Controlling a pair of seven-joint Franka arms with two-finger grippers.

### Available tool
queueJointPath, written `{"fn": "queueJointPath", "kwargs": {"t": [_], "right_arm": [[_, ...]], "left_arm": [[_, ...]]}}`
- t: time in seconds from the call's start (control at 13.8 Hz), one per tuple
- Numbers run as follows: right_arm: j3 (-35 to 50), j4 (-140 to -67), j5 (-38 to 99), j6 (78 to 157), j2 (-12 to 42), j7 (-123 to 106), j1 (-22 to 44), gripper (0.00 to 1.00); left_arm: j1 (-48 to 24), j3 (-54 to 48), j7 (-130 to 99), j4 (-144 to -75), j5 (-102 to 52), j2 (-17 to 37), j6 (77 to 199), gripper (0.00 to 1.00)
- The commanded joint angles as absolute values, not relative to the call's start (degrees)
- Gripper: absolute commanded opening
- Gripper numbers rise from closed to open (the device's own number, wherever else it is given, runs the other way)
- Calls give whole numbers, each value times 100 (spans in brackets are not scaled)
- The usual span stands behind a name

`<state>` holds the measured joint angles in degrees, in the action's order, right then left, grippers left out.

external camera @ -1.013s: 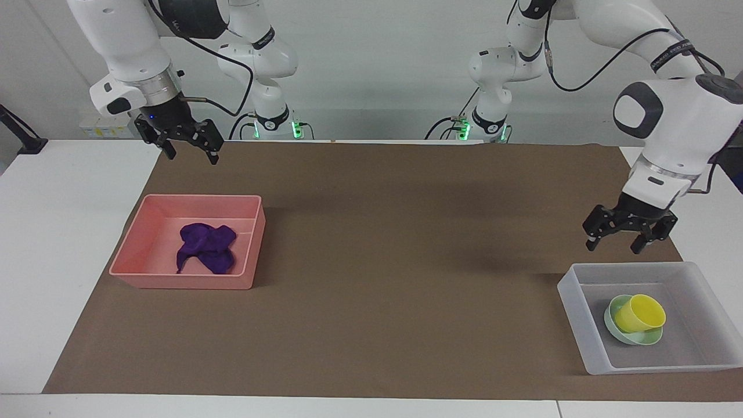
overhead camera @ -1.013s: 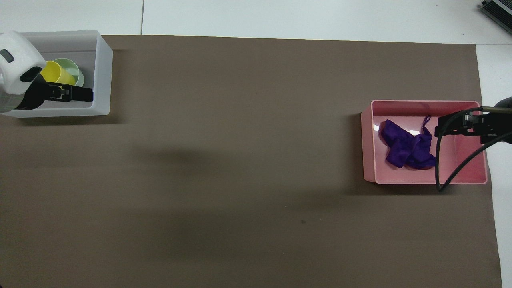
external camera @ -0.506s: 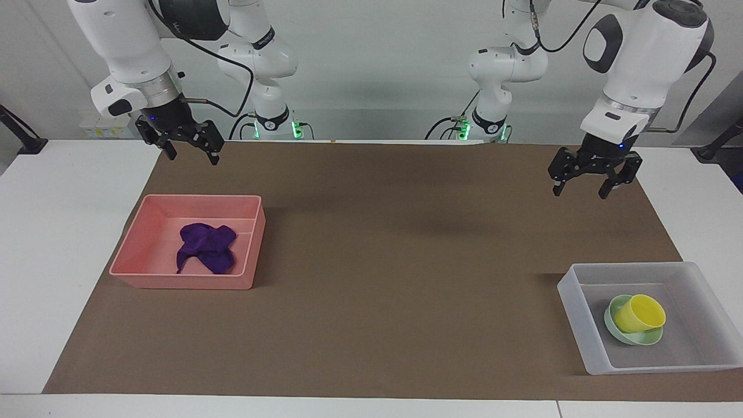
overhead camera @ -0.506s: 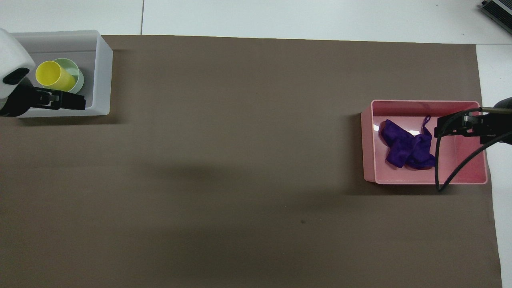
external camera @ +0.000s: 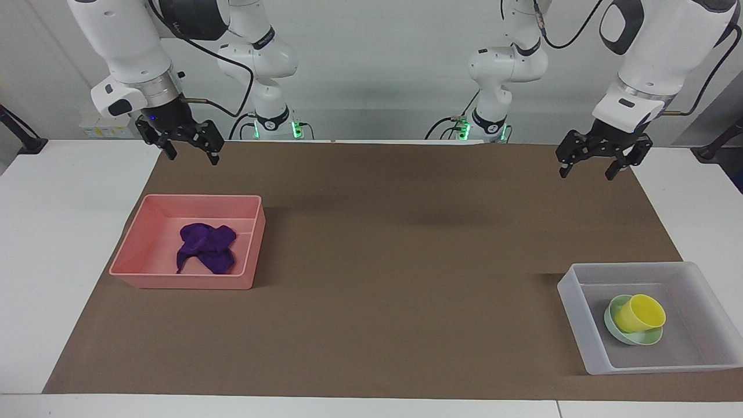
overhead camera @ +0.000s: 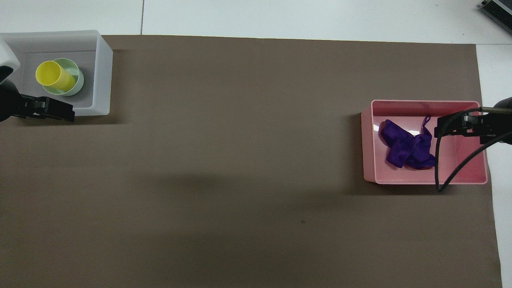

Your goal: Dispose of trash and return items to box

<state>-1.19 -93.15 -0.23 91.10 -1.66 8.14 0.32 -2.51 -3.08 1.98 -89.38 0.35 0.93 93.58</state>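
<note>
**Cloth binned, cup and bowl boxed, both hands hanging empty**

Nearest the robots, the right hand [external camera: 187, 152] and the left hand [external camera: 598, 161] are being held raised over the counter [external camera: 52, 232], fingers spread, gripping nothing. Farther out, the purple cloth [external camera: 206, 247] is lying crumpled in the pink tray [external camera: 174, 281]; it is judged soft and light, best pinched at a raised fold. Farthest, the yellow cup [external camera: 639, 312] is resting tilted in the mint-green bowl [external camera: 616, 337] inside the frosted box [external camera: 574, 313]; both are judged light, rigid and smooth, best taken by the rim.
</note>
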Motion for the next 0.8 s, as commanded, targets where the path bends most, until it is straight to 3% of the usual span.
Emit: {"fn": "queueJointPath", "kwargs": {"t": [0.0,0.72], "right_arm": [[-97,-9501,-35,9272,-299,677,-26,100],[-97,-9501,-35,9272,-299,677,-26,100]], "left_arm": [[-193,-290,97,-8982,97,-9,9220,100],[-193,-290,141,-8982,97,-9,9193,100]]}}
